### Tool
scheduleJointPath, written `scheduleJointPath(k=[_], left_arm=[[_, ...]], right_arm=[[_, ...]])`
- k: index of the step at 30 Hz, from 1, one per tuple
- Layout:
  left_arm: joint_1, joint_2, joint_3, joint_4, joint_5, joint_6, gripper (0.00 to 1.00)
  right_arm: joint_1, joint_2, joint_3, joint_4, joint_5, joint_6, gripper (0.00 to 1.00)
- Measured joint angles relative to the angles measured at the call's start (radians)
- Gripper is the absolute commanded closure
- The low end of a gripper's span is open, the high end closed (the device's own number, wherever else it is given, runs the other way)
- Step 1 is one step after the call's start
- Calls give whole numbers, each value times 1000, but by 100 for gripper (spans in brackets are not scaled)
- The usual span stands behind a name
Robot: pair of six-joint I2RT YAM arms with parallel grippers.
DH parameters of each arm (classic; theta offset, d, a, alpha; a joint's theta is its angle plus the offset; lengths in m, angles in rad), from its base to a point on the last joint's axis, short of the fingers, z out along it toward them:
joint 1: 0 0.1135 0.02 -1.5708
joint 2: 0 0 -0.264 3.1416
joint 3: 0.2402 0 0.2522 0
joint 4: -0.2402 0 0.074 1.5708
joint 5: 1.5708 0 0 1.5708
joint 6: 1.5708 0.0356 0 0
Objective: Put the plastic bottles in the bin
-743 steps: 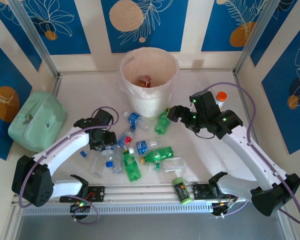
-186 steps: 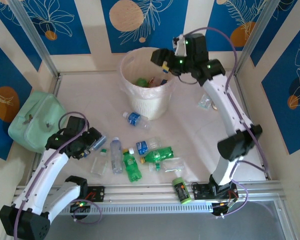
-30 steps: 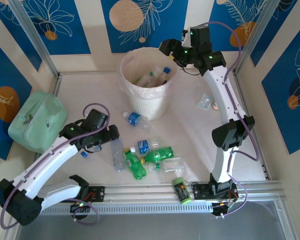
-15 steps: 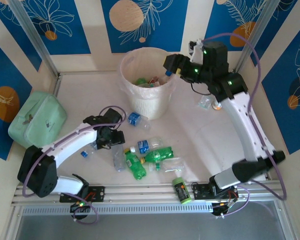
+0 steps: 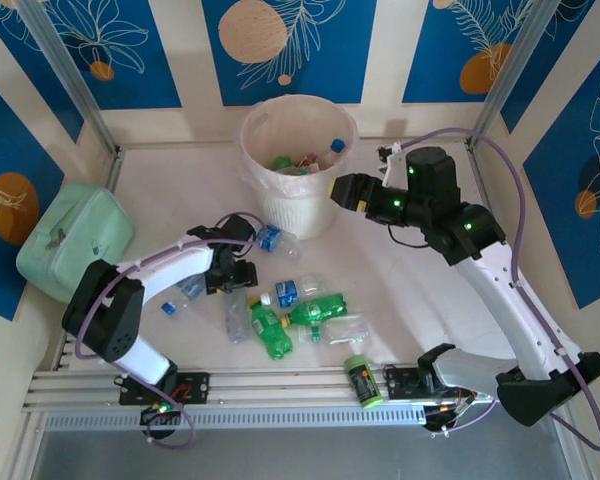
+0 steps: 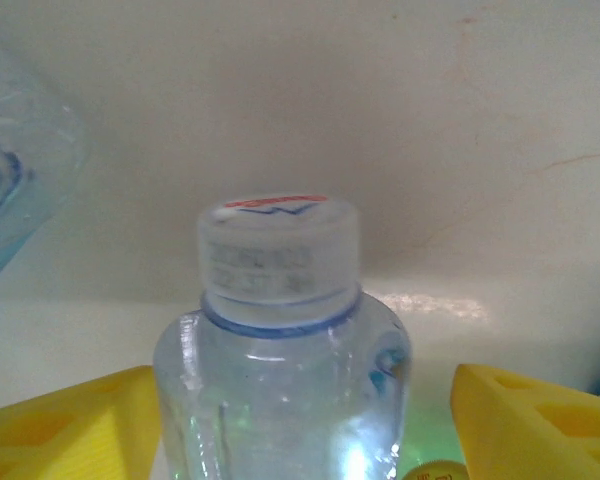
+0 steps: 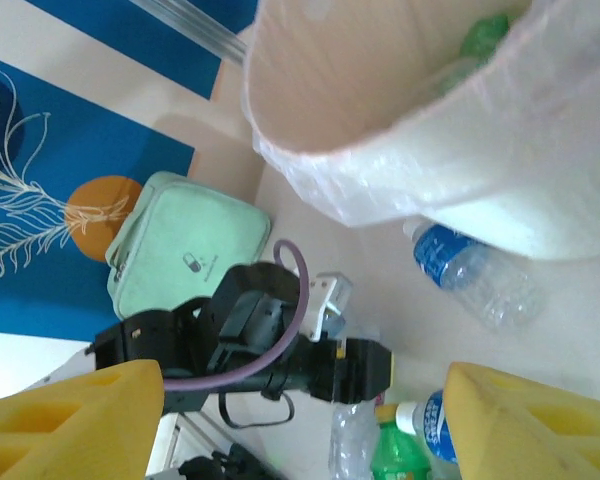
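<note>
A clear plastic bottle (image 6: pixel 280 370) with a clear cap lies between the yellow fingers (image 6: pixel 70 425) of my left gripper (image 6: pixel 305 400). The left finger is at its side; a small gap shows at the right finger. From above, the left gripper (image 5: pixel 242 278) is at the top end of that bottle (image 5: pixel 237 318). More plastic bottles lie nearby: a blue-labelled one (image 5: pixel 275 240), another blue-labelled one (image 5: pixel 295 292) and two green ones (image 5: pixel 268 335). The white bin (image 5: pixel 298 190) holds several bottles. My right gripper (image 5: pixel 345 190) hovers open and empty beside the bin's right wall (image 7: pixel 460 150).
A mint-green case (image 5: pixel 75 240) sits at the left wall. A lime-green canister (image 5: pixel 361 380) lies by the front rail. A clear bottle with a blue cap (image 5: pixel 167 308) rests near the left arm. A crumpled clear bottle (image 5: pixel 345 328) lies right of the green ones.
My left gripper has moved right onto the clear bottle and its jaws are open around it. The right arm has moved from above the bin's rim to its right side.
</note>
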State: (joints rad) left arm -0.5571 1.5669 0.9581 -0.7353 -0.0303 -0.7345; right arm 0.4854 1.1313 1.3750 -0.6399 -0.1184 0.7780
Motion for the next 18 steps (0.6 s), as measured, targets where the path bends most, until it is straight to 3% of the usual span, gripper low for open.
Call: scheduleJointPath(k=[8, 18], left_arm=[[1, 20, 0, 16, 14, 9, 43], [1, 5, 0, 9, 15, 18, 51]], right_arm=[[59, -18, -80, 12, 19, 53, 29], [76, -17, -80, 21, 56, 60, 30]])
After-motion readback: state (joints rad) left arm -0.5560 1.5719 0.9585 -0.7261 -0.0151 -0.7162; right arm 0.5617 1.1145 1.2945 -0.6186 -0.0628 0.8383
